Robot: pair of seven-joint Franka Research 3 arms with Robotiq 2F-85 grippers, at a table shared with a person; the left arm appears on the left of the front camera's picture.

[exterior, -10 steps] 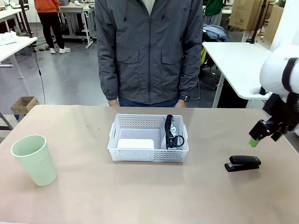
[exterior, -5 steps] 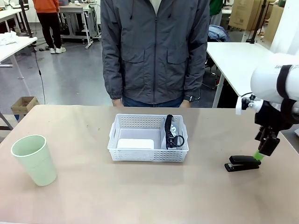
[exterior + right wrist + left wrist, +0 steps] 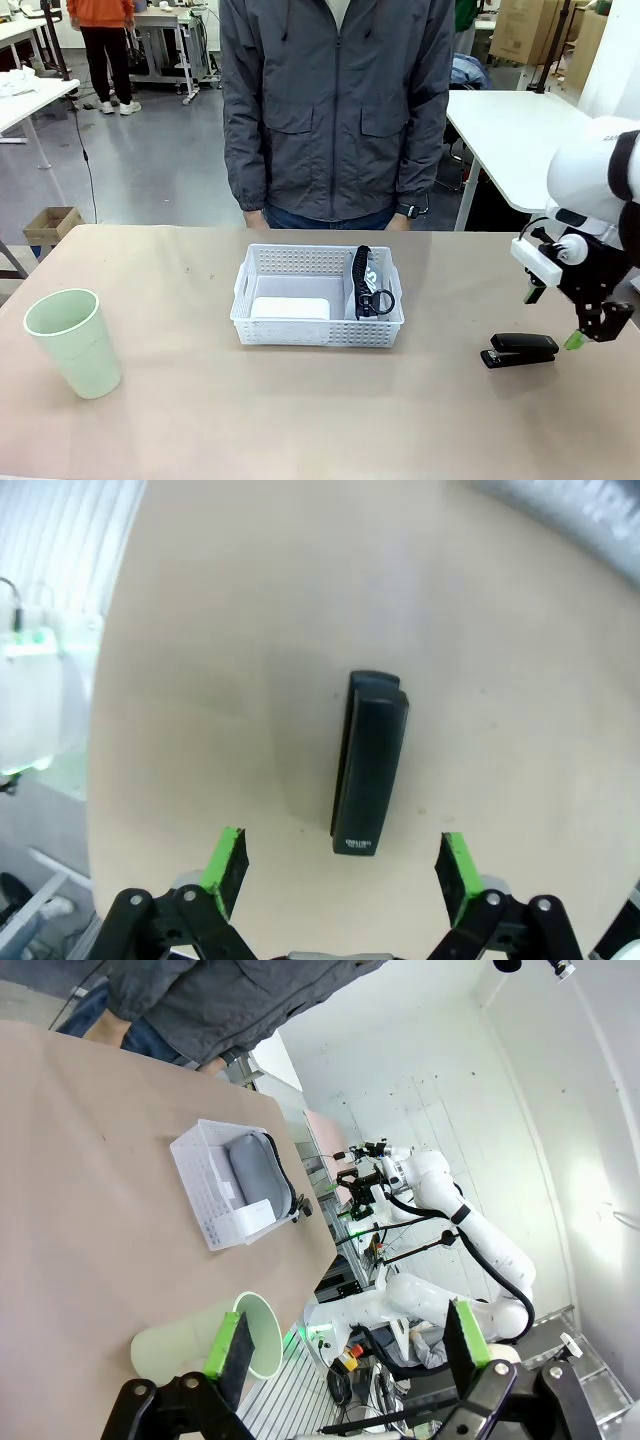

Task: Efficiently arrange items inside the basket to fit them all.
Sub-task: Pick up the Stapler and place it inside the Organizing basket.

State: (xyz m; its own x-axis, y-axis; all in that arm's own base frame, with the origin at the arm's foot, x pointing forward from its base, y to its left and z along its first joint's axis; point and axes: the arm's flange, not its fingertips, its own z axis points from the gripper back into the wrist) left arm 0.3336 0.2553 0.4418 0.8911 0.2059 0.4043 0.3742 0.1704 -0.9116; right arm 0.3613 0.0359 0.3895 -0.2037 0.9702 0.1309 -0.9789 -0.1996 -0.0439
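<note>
White basket (image 3: 318, 335) has the white block (image 3: 290, 308) on its left side and the grey pouch (image 3: 250, 1165) along its right. Black stapler (image 3: 519, 350) lies on the table (image 3: 300, 420) off to the right, with the right gripper (image 3: 553, 317) just above it, jaws wide. Pale green cup (image 3: 70, 340) stands far left. Left gripper (image 3: 346, 1340) is spread wide too.

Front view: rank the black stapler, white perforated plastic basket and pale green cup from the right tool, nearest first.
1. Black stapler, right side, by the right tool.
2. White perforated plastic basket, table centre.
3. Pale green cup, far left.

White right arm (image 3: 590, 175), black fingers (image 3: 150, 920), green pads (image 3: 455, 868), white box (image 3: 540, 262) at wrist, perhaps camera
</note>
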